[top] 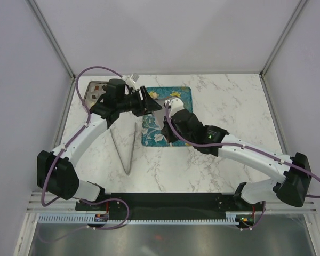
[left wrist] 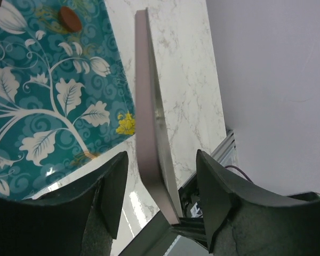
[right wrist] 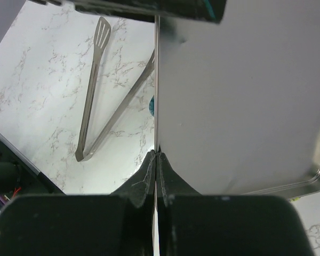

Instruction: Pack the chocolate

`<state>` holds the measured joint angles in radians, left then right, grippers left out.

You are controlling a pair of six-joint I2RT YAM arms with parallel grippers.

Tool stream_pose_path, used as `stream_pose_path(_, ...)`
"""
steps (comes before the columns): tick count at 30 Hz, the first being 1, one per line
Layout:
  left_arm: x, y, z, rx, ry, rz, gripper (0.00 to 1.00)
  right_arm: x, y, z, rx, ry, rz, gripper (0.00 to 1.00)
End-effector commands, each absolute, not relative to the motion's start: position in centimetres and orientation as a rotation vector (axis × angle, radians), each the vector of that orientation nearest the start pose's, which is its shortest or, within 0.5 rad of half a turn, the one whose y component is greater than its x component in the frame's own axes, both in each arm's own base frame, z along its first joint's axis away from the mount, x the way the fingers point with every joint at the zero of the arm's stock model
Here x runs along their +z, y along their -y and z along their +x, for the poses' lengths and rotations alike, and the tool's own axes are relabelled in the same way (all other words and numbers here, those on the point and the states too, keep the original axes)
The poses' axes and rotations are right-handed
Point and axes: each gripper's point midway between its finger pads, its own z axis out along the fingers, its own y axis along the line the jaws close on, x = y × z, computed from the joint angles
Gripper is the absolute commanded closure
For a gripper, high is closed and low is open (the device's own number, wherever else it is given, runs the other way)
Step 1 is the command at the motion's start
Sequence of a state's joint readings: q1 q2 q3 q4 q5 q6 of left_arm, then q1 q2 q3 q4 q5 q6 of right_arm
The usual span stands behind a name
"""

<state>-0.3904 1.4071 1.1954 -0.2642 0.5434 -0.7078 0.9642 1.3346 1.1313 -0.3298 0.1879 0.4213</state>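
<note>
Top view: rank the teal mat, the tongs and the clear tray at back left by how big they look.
1. teal mat: largest, though partly covered.
2. tongs: long but thin.
3. clear tray: smallest as seen, but partly hidden, so its place against the tongs is unsure.

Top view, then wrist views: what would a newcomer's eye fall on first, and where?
A thin metal tray stands on edge over the teal floral mat, toward the back of the marble table. The right gripper pinches its rim, and the left gripper straddles it, fingers apart. Long metal tongs lie in a V on the table left of the mat, and one brown chocolate sits on the mat.
</note>
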Motion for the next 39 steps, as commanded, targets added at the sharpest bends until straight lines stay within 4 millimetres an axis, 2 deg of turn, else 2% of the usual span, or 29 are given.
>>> stream_pose_path(1, 24.4, 25.6, 33.3, -1.15, -2.246, 0.017, 0.39, 26.0, -33.6, 25.6, 0.624, -1.987, -0.453, 1.0)
stream_pose_path(4, 24.1, 25.3, 33.7, -1.112, -2.242, 0.013, 0.44, 25.8, -34.1, 25.4, 0.611, -1.993, -0.482, 1.0)
stream_pose_path(5, 23.9, 25.2, 33.9, -1.107, -2.247, 0.013, 0.53, 25.7, -34.2, 25.3, 0.601, -1.992, -0.498, 1.0)
stream_pose_path(7, 23.8, 25.3, 33.8, -1.114, -2.256, 0.016, 0.6, 25.2, -33.8, 25.8, 0.523, -1.998, -0.504, 1.0)
stream_pose_path(8, 23.5, 25.4, 33.9, -1.121, -2.268, 0.009, 0.69, 25.0, -33.7, 25.8, 0.475, -1.99, -0.54, 1.0)
stream_pose_path(9, 23.5, 25.4, 33.9, -1.131, -2.27, 0.005, 0.73, 24.3, -33.2, 25.7, 0.415, -2.007, -0.559, 0.98)
stream_pose_path(10, 23.6, 25.7, 33.8, -1.16, -2.279, -0.006, 0.78, 24.3, -33.2, 26.2, 0.355, -2.005, -0.562, 0.92)
stream_pose_path(11, 23.1, 25.7, 34.0, -1.167, -2.295, -0.02, 0.92, 24.4, -33.0, 26.3, 0.275, -1.99, -0.569, 0.75)
stream_pose_path(12, 23.1, 25.8, 34.0, -1.181, -2.303, -0.032, 0.97, 24.0, -32.5, 26.2, 0.196, -1.988, -0.603, 0.69)
stream_pose_path(13, 23.3, 25.9, 34.0, -1.198, -2.306, -0.041, 0.98, 23.9, -33.0, 26.5, 0.144, -1.981, -0.616, 0.65)
stream_pose_path(14, 23.4, 25.9, 34.2, -1.21, -2.308, -0.061, 0.98, 23.9, -33.6, 25.8, 0.111, -1.968, -0.649, 0.58)
stream_pose_path(15, 23.3, 26.0, 34.3, -1.213, -2.313, -0.069, 0.98, 23.9, -33.1, 26.0, 0.016, -1.948, -0.663, 0.56)
stream_pose_path(17, 23.5, 26.1, 34.3, -1.233, -2.317, -0.099, 0.98, 23.5, -34.3, 25.3, -0.07, -1.91, -0.71, 0.51)
stream_pose_path(18, 23.6, 26.2, 34.4, -1.237, -2.319, -0.109, 0.98, 23.6, -33.9, 25.5, -0.157, -1.882, -0.698, 0.5)
stream_pose_path(20, 23.9, 26.3, 34.4, -1.263, -2.323, -0.128, 0.98, 22.8, -34.8, 24.9, -0.28, -1.834, -0.754, 0.46)
stream_pose_path(21, 24.1, 26.3, 34.5, -1.272, -2.32, -0.134, 0.98, 23.4, -34.2, 25.1, -0.383, -1.795, -0.729, 0.45)
stream_pose_path(22, 24.4, 26.4, 34.4, -1.29, -2.321, -0.148, 0.98, 22.2, -34.4, 25.1, -0.468, -1.777, -0.774, 0.44)
stream_pose_path(27, 25.4, 26.1, 34.5, -1.323, -2.304, -0.177, 0.98, 19.9, -33.8, 25.1, -0.775, -1.674, -0.82, 0.45)
stream_pose_path(28, 25.5, 26.0, 34.4, -1.323, -2.304, -0.18, 0.98, 20.5, -33.1, 25.3, -0.852, -1.629, -0.785, 0.45)
stream_pose_path(33, 25.0, 25.5, 34.3, -1.302, -2.324, -0.204, 0.98, 19.9, -32.1, 25.3, -1.005, -1.547, -0.781, 0.46)
stream_pose_path(39, 24.3, 25.4, 34.1, -1.297, -2.342, -0.217, 0.98, 19.8, -32.0, 24.9, -1.069, -1.495, -0.782, 0.46)
